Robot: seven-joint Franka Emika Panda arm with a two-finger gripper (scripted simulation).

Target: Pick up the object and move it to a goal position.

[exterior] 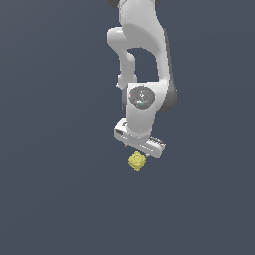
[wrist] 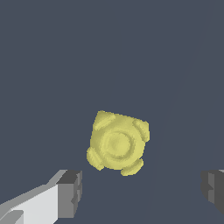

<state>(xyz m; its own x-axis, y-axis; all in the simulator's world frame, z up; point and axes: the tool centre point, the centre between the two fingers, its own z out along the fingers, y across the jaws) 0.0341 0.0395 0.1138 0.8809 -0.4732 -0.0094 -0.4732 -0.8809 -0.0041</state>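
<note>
The object (exterior: 137,161) is a small pale-yellow lumpy round thing on the dark grey floor, just below the white gripper in the exterior view. In the wrist view the object (wrist: 118,143) has a ring in its middle and knobs at its corners. My gripper (wrist: 142,192) is open and empty, with its two dark pads wide apart. The object lies ahead of the gap between the fingers (wrist: 70,192), not between them. In the exterior view the gripper (exterior: 139,150) hangs close over the object and its fingertips are hard to make out.
The flat dark grey floor (exterior: 60,199) spreads all around with nothing else on it. The white arm (exterior: 142,60) rises behind the gripper to the top of the exterior view.
</note>
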